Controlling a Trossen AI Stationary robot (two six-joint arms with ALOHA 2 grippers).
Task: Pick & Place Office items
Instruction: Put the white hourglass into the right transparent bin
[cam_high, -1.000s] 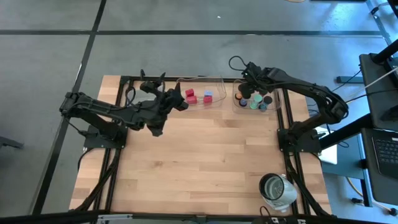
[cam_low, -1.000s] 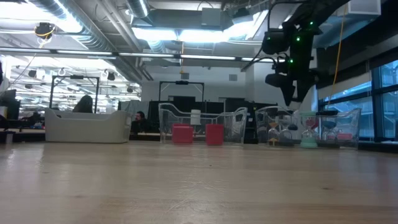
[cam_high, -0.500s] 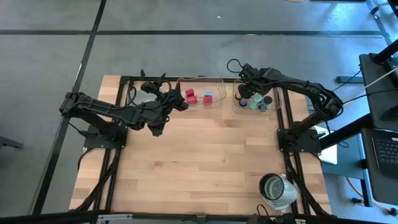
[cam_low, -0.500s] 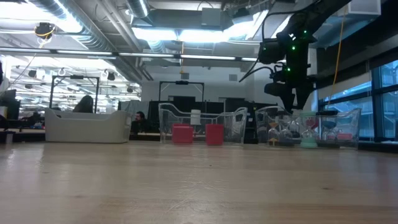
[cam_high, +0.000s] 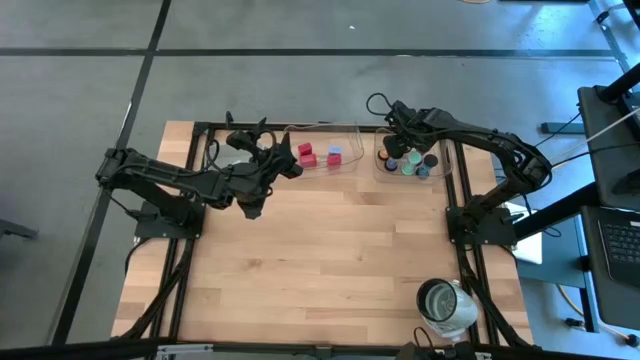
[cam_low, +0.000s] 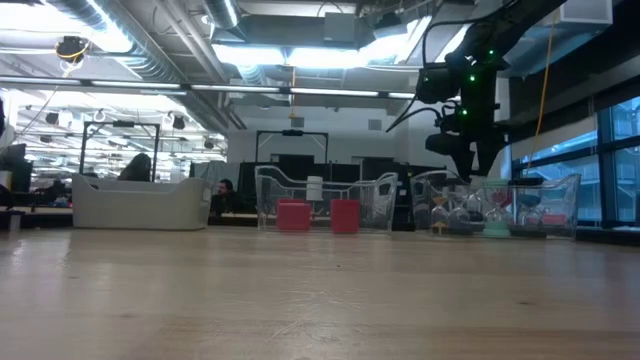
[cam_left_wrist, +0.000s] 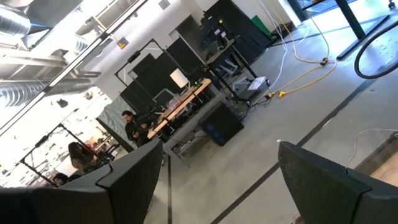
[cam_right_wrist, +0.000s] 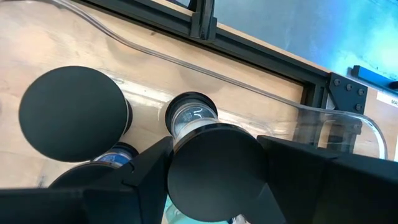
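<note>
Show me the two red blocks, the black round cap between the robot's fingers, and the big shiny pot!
red blocks (cam_low: 293, 215): low view, front face of the left one.
black round cap (cam_right_wrist: 214, 165): right wrist view, middle of its top.
silvery round container (cam_high: 446, 304): high view, its rim.

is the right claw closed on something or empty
Empty, part open around a black round cap: in the right wrist view the right claw has a finger on each side of it, over the clear tray.

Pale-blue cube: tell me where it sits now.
In the high view the pale-blue cube lies in the left clear tray at the table's far edge, beside the red blocks.
</note>
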